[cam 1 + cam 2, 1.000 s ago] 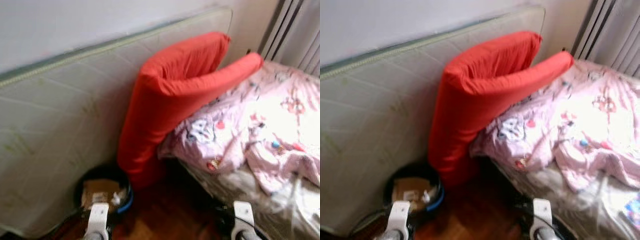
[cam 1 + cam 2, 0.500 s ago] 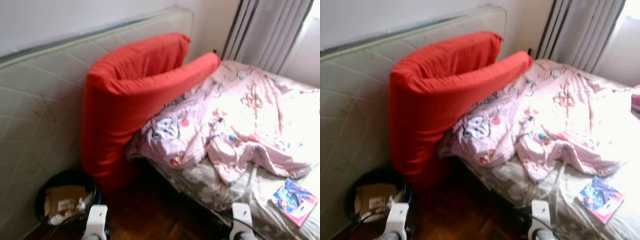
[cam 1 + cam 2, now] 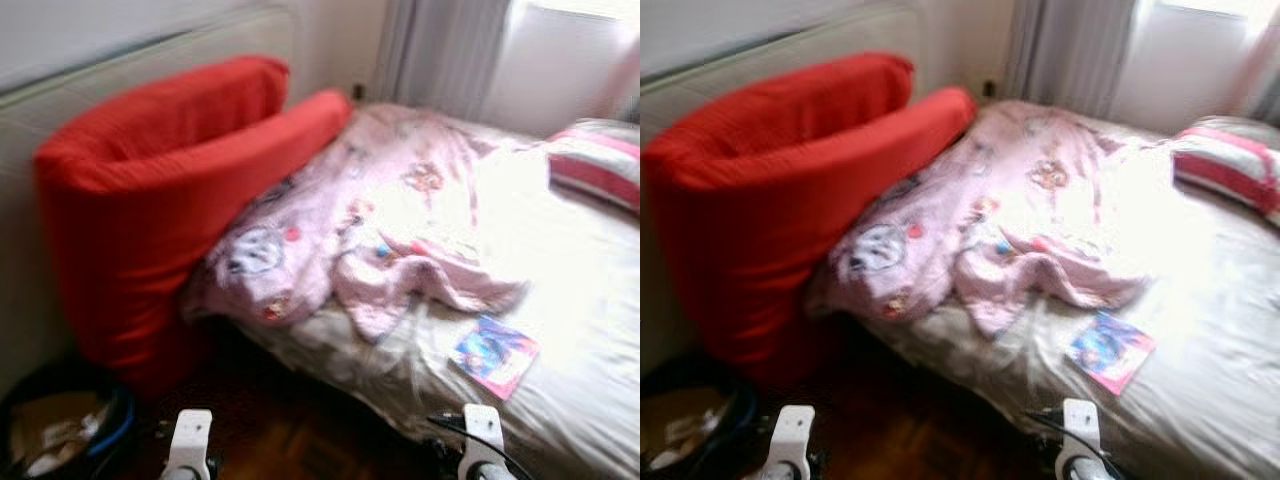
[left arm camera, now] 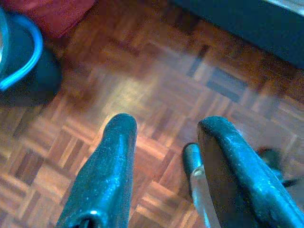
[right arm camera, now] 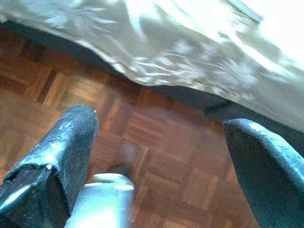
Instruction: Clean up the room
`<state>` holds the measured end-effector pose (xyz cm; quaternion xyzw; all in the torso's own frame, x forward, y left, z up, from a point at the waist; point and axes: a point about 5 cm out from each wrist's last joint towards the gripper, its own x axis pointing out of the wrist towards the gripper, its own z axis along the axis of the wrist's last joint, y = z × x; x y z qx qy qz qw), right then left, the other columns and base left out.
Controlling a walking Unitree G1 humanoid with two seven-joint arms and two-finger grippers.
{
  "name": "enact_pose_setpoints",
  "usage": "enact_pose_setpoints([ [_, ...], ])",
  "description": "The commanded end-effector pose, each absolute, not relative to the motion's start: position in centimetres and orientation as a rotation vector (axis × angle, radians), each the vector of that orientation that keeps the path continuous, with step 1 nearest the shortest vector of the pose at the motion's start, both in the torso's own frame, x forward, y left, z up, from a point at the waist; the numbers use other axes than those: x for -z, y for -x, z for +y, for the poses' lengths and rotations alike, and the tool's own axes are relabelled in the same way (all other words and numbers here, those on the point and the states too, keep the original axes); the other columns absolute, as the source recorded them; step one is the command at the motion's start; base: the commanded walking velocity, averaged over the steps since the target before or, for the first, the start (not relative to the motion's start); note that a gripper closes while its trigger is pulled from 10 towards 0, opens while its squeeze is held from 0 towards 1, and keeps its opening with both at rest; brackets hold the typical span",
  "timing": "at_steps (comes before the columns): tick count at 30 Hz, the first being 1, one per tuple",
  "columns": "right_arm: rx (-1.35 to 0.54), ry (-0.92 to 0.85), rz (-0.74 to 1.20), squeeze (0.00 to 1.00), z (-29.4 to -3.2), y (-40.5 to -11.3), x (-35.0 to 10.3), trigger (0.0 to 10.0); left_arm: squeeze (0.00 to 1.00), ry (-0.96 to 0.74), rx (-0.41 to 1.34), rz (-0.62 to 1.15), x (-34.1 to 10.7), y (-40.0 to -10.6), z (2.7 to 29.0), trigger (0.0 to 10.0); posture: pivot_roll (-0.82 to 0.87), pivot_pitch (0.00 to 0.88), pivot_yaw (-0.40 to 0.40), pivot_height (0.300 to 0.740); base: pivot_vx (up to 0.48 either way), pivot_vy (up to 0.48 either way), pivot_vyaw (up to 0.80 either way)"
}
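Observation:
A crumpled pink patterned blanket (image 3: 370,215) lies across the bed (image 3: 580,300). A colourful book (image 3: 495,355) rests on the sheet near the bed's front edge. A striped pink pillow (image 3: 600,165) sits at the far right. My left gripper (image 4: 164,130) hangs open over the parquet floor (image 4: 156,71), nothing between its fingers. My right gripper (image 5: 159,128) is open too, low beside the bed's draped sheet (image 5: 190,52). Both wrists (image 3: 190,445) show at the bottom of the head views.
A large red folded cushion (image 3: 160,190) leans against an upright mattress (image 3: 150,55) at the left. A dark bin with a blue rim (image 3: 70,435), holding cardboard, stands on the floor below it. Grey curtains (image 3: 440,50) hang behind the bed.
The whole view has swung to the right: the bin and mattress slid toward the left edge, and the book and striped pillow came into sight. The arms stay hanging low.

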<state>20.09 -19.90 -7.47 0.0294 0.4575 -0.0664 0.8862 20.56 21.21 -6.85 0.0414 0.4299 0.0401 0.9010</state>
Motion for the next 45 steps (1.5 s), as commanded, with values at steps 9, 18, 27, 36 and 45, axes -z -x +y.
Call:
enact_pose_setpoints([
  [9, 0.161, -0.059, 0.939, 0.00, -20.44, -20.14, 7.35, 10.0, 0.00, -0.090, -0.061, 0.894, 6.89, -20.71, 20.64, 10.0, -0.02, 0.000, -0.005, 0.740, 0.000, -0.340, -0.13],
  [18, 0.158, -0.056, 0.941, 0.00, -20.36, -20.22, 7.32, 10.0, 0.00, -0.094, -0.057, 0.893, 6.82, -20.82, 20.69, 10.0, -0.02, 0.000, -0.001, 0.740, 0.000, -0.340, 0.00],
  [27, 0.161, -0.054, 0.943, 0.00, -20.34, -20.27, 7.31, 10.0, 0.00, -0.096, -0.055, 0.892, 6.77, -20.90, 20.72, 10.0, -0.02, 0.000, -0.002, 0.740, 0.000, -0.341, 0.00],
  [36, 0.167, -0.058, 0.942, 0.00, -20.40, -20.29, 7.29, 10.0, 0.00, -0.096, -0.051, 0.892, 6.76, -20.95, 20.65, 10.0, -0.03, 0.000, -0.003, 0.740, 0.000, -0.341, 0.00],
  [45, 0.158, -0.044, 0.955, 0.00, -20.50, -20.22, 7.32, 10.0, 0.00, -0.089, -0.052, 0.892, 6.79, -20.91, 20.55, 10.0, -0.02, 0.002, -0.008, 0.740, 0.000, -0.341, -0.56],
])
